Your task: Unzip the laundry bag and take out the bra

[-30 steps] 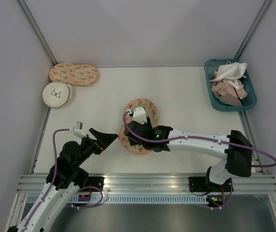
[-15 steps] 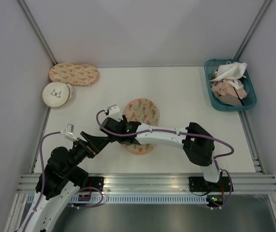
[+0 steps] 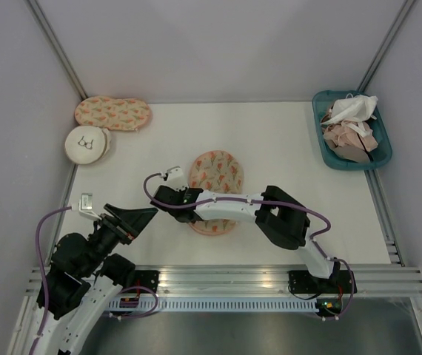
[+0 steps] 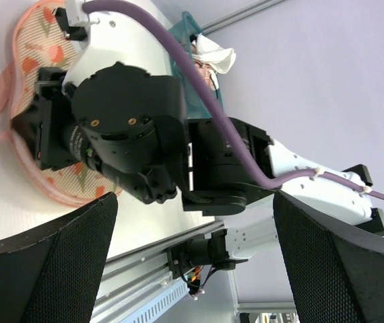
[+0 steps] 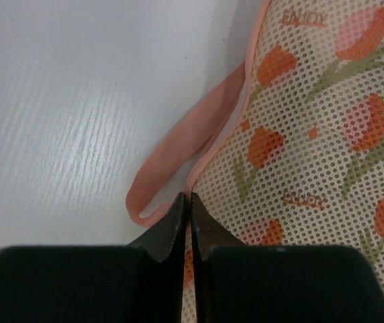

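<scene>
My right gripper [image 5: 186, 196]: jaws just closed.
Pinched at cream-pink tulip-print mesh laundry bag [image 5: 300, 134], pink edging [image 5: 210, 151]; hold unconfirmed, unzipping pending.

Left arm [image 3: 78, 270]: folded at the near left corner of the table [image 3: 292, 140], wrist raised, pointing right toward the table's middle.
Left gripper [image 3: 141, 215]: fingers spread wide apart.
Right arm [image 3: 229, 204]: doubled back from its base at the near edge, forearm stretched left, low over the table.
Right gripper [image 5: 186, 202]: fingertips drawn almost together, a hairline gap between them, aimed down near the table's middle.
</scene>
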Action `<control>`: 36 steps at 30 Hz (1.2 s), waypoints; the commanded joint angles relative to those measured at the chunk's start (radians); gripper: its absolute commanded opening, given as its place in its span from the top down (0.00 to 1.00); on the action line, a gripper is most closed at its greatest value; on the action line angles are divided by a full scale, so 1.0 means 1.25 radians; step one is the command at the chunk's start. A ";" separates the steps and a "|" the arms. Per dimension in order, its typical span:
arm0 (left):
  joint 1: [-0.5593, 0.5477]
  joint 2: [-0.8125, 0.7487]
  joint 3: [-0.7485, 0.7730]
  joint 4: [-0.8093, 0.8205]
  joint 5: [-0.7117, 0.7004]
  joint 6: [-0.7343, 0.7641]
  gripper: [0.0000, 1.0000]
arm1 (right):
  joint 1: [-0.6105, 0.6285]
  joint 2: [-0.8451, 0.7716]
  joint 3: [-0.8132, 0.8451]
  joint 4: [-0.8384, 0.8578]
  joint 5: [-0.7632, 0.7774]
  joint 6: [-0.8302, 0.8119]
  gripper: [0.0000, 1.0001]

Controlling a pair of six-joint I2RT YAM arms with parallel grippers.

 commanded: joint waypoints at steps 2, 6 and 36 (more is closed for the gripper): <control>0.001 -0.062 0.011 -0.035 -0.022 0.025 0.01 | -0.001 -0.027 -0.006 -0.004 0.044 0.013 0.99; 0.001 -0.062 0.010 -0.038 -0.021 0.024 0.01 | -0.001 -0.094 -0.068 0.031 0.042 0.007 1.00; 0.001 0.014 -0.046 0.016 -0.007 0.033 0.01 | -0.108 -0.798 -0.480 -0.632 0.497 0.773 0.52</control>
